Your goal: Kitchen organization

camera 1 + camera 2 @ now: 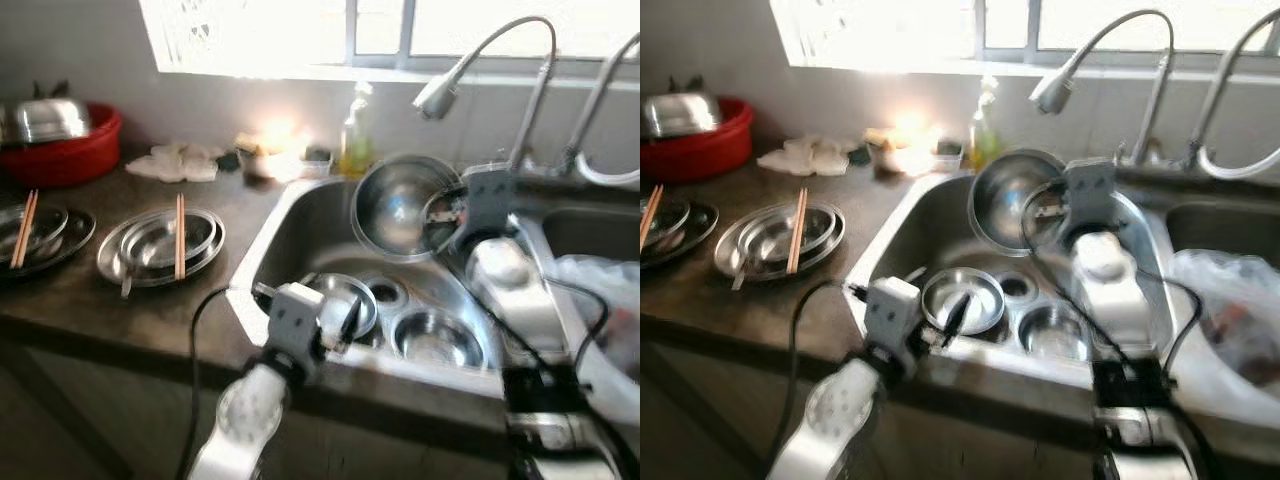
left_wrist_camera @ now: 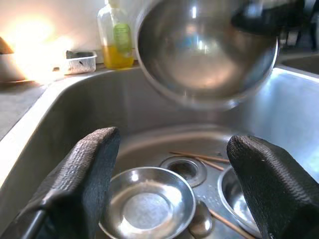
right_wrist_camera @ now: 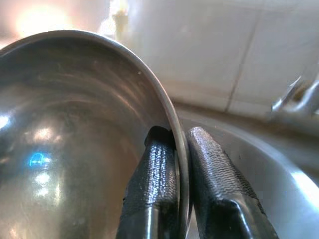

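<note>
Steel bowl (image 1: 405,207) is hanging tilted above the sink (image 1: 290,225), rim pinched by the right gripper (image 3: 180,149). Left gripper (image 2: 172,194), fingers spread, is hovering over a small dish (image 2: 147,204); several pieces are waiting in the basin, so much is remaining.

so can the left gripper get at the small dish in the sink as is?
Probably yes. The left gripper is open over the sink's near rim, the small dish lying below its fingers, nothing between. The right gripper holds the big bowl higher up, clear of that path.
</note>
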`<state>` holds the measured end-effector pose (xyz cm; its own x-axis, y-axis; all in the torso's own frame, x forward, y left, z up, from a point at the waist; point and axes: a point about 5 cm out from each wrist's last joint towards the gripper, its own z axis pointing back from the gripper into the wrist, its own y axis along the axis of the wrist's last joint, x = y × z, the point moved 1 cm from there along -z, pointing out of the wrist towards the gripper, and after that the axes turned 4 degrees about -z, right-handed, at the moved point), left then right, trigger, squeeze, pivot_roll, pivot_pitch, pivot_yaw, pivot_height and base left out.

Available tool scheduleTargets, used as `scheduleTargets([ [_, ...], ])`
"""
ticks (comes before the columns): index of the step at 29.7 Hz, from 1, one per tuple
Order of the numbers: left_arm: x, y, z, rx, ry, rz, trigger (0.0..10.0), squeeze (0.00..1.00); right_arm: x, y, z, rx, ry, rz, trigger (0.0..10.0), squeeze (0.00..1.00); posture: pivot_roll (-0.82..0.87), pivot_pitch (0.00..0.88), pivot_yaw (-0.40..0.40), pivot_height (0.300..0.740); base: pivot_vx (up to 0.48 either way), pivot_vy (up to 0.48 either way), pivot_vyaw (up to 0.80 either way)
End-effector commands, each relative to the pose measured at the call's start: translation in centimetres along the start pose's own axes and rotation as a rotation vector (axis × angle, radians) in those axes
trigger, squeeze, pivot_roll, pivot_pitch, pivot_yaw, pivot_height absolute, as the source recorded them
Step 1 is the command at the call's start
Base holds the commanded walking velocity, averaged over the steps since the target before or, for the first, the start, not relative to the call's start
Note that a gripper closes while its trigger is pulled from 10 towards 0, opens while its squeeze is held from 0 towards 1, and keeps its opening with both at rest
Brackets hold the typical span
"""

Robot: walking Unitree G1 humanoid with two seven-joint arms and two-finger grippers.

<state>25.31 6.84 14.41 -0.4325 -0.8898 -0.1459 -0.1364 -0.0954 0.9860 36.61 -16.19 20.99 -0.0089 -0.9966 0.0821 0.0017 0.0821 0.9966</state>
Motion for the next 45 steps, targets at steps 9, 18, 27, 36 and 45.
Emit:
scheduleTargets([
  [9, 1.1, 0.4, 0.3, 0.009, -0.035, 0.011, 10.0, 0.00, 2.0, -3.1, -1.1, -0.221, -0.038, -0.006, 10.0, 0.00, 0.05, 0.047, -0.039, 0.740, 0.000, 0.000, 0.00],
  [18, 1.6, 0.4, 1.2, -0.006, -0.045, 0.022, 10.0, 0.00, 2.8, -6.8, -1.3, -0.428, -0.038, -0.037, 10.0, 0.00, 0.06, 0.082, -0.047, 0.740, 0.000, 0.000, 0.00],
  [27, 1.6, 0.5, 2.0, -0.026, -0.041, 0.031, 10.0, 0.00, 3.9, -9.4, -0.6, -0.531, -0.080, -0.013, 10.0, 0.00, 0.07, 0.124, -0.048, 0.740, 0.000, 0.000, 0.00],
  [36, 1.7, 0.6, 2.3, -0.037, -0.044, 0.038, 10.0, 0.00, 3.9, -10.4, 0.0, -0.568, -0.094, -0.039, 10.0, 1.00, 0.07, 0.144, -0.039, 0.740, 0.000, 0.000, 0.00],
  [45, 1.5, 0.5, 2.0, -0.044, -0.043, 0.033, 10.0, 0.00, 4.0, -8.1, -0.4, -0.435, -0.140, -0.042, 10.0, 1.00, 0.06, 0.134, -0.031, 0.740, 0.000, 0.000, 0.00],
])
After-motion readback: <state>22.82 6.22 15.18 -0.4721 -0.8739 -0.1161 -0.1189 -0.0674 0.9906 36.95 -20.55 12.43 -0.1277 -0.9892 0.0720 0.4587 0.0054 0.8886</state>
